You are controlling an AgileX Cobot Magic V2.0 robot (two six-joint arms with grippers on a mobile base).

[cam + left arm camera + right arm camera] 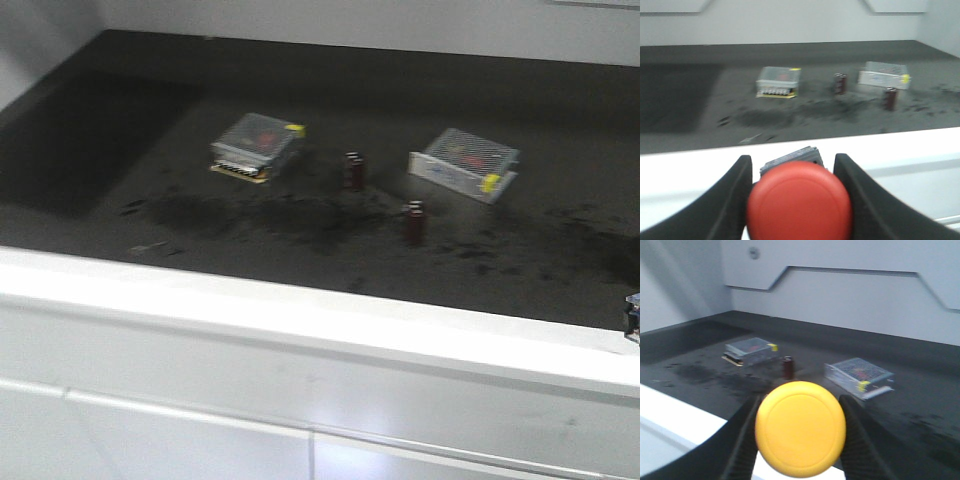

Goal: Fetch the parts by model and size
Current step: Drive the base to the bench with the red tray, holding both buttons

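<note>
Left gripper [792, 161] clamped the red-capped switch [799, 200], right gripper [799, 402] the yellow-capped switch [800, 427]; the dark tray [100, 150] mid-frame held mesh boxes [257, 145] and capacitors [354, 170]

**Yellow Cap Filled the Lower Frame**

The right gripper [799, 405] gripped the yellow-capped switch [800, 428] between its dark fingers [742, 440], the round cap facing the lens at lower centre. Beyond it, on the dark tabletop [920, 405], a brown capacitor [787, 367] stood upright at mid-frame. A silver mesh box [751, 349] lay to the capacitor's left and a second mesh box [858, 374] to its right, each bearing a yellow tab. A white ledge [675, 415] crossed the lower left, and a grey wall panel [840, 295] filled the top.
</note>
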